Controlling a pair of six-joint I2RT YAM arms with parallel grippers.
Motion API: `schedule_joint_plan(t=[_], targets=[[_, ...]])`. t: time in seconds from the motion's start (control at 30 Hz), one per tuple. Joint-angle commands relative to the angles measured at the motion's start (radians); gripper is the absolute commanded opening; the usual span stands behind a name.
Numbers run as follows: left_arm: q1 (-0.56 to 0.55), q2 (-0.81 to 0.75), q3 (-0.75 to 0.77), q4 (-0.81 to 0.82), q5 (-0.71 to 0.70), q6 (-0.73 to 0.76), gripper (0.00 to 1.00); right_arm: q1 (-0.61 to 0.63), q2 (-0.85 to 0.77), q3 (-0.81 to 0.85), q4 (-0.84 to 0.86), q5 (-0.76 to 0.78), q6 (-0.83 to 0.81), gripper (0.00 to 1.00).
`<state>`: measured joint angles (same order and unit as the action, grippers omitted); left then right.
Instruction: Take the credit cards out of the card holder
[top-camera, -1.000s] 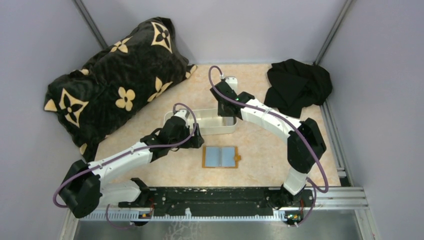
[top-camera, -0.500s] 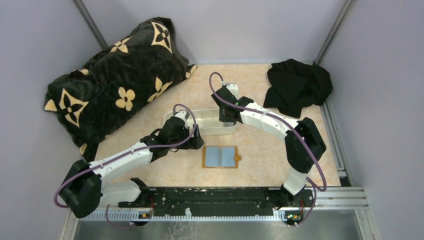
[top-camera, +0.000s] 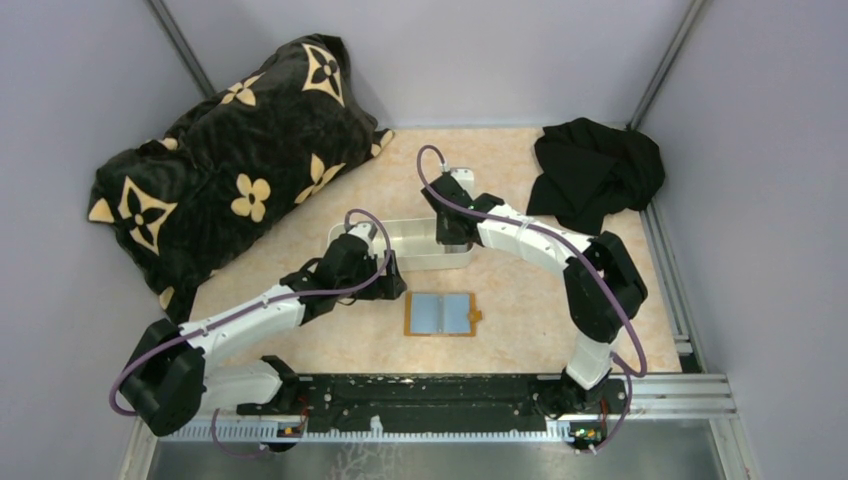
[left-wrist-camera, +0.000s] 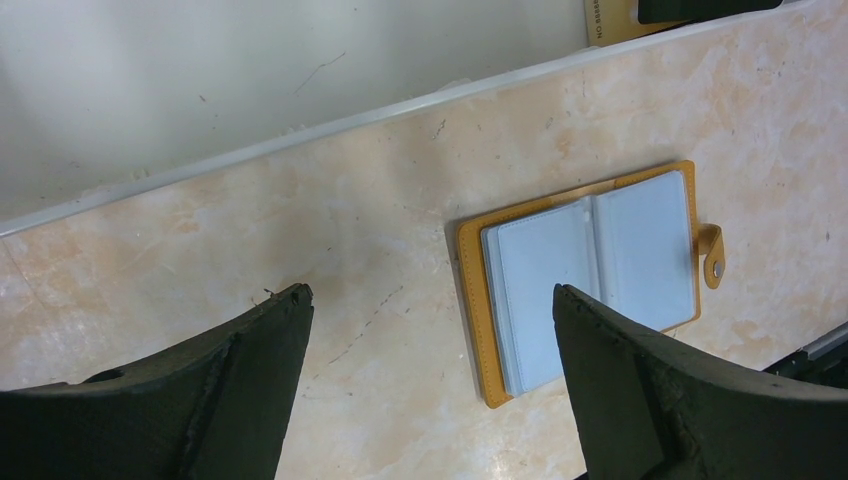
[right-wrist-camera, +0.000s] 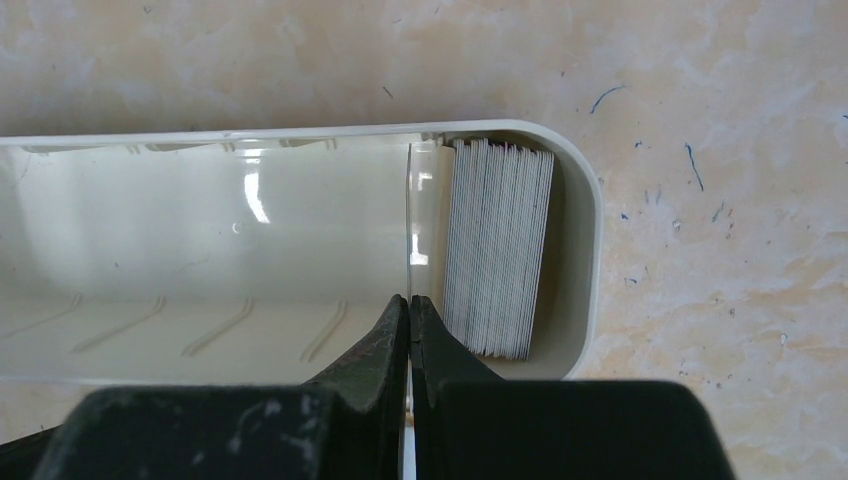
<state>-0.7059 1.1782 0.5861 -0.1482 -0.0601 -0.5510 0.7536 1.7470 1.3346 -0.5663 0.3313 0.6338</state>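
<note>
The orange-tan card holder (top-camera: 440, 313) lies open and flat on the table, its grey-blue panels up; it also shows in the left wrist view (left-wrist-camera: 590, 270). My left gripper (top-camera: 395, 285) (left-wrist-camera: 430, 295) is open and empty, just left of the holder. My right gripper (top-camera: 455, 238) (right-wrist-camera: 410, 300) hangs over the right end of the white tray (top-camera: 400, 232) (right-wrist-camera: 590, 200). It is shut on a thin credit card (right-wrist-camera: 425, 200) seen almost edge-on. Several more cards (right-wrist-camera: 498, 250) stand on edge in a stack at that end of the tray.
A black pillow with tan flowers (top-camera: 230, 170) fills the far left. A black cloth (top-camera: 595, 170) lies at the far right corner. The black base rail (top-camera: 430, 395) runs along the near edge. Grey walls close in both sides.
My right gripper has come a little nearer and lower over the tray's right end. The left arm and the card holder have barely moved.
</note>
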Motion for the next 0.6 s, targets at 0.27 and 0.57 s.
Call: schedule_joint_plan(t=[0.27, 0.57], targets=[[0.022, 0.022, -0.008, 0.04, 0.041, 0.009, 0.96, -0.014, -0.041, -0.009, 0.005, 0.006, 0.001, 0.0], [0.026, 0.0, -0.013, 0.027, 0.02, 0.011, 0.96, -0.017, -0.011, -0.028, 0.027, -0.012, 0.01, 0.0]])
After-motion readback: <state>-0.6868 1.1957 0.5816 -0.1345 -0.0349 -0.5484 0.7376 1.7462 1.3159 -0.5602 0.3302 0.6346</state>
